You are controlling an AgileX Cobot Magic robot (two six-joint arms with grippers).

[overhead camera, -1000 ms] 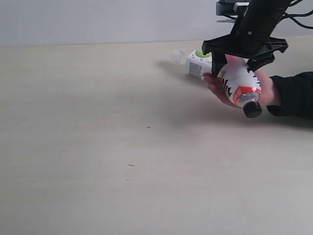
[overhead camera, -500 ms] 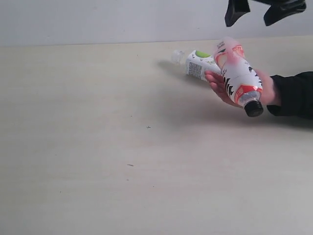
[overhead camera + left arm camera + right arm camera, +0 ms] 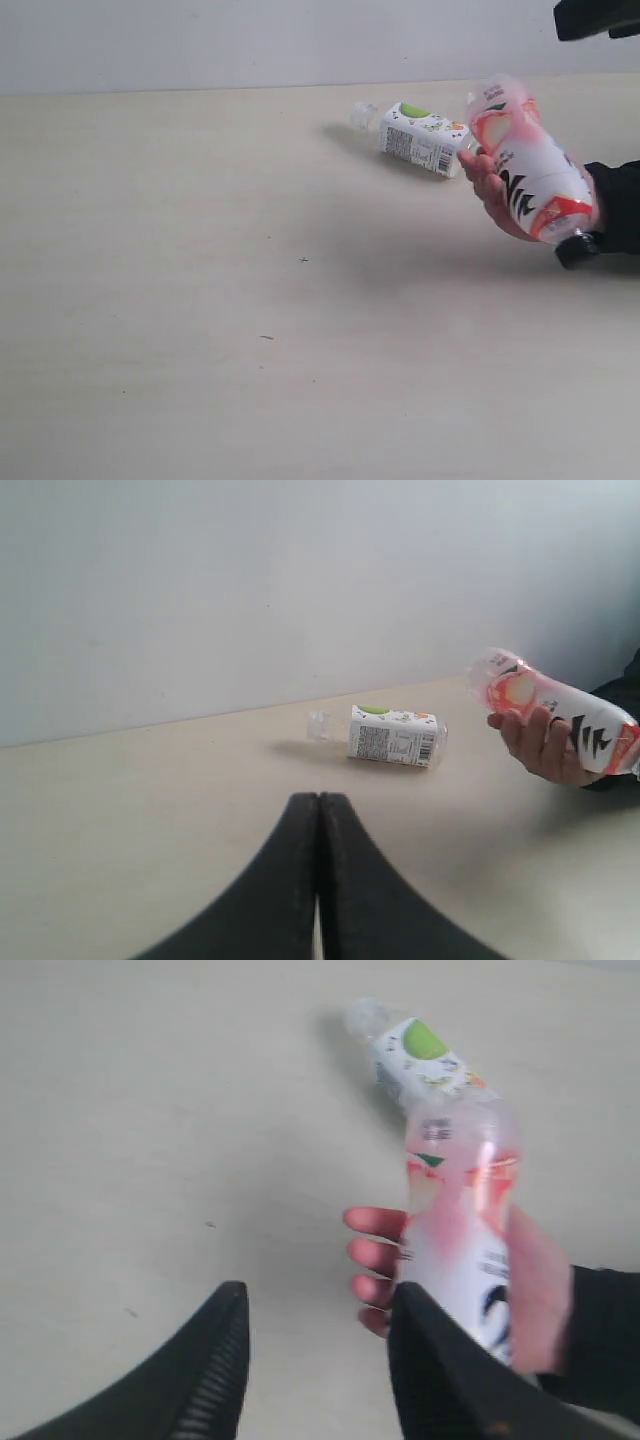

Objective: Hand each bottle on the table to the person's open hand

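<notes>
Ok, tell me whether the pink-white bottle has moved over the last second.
Yes. Against the green-labelled bottle lying still, the pink-white bottle has shifted right in the exterior view, carried by the hand.

Most of the person's hand [image 3: 492,190] is hidden behind the pink-white bottle [image 3: 528,170] in the exterior view; only finger ends and a strip of palm show. The black sleeve [image 3: 620,205] is cut by the picture's edge. The bottle is smeared there and its label marks cannot be read. In the left wrist view its cap end runs past the edge, and the left gripper [image 3: 318,805] is cut off beyond its fingertips. In the right wrist view the bottle is blurred and its base covers part of the green-white labelled bottle [image 3: 420,1055], whose print is too small to read. The right gripper [image 3: 318,1295] shows only two fingers, cut by the edge. Of the right arm [image 3: 598,17] the exterior view gives one dark corner piece.
</notes>
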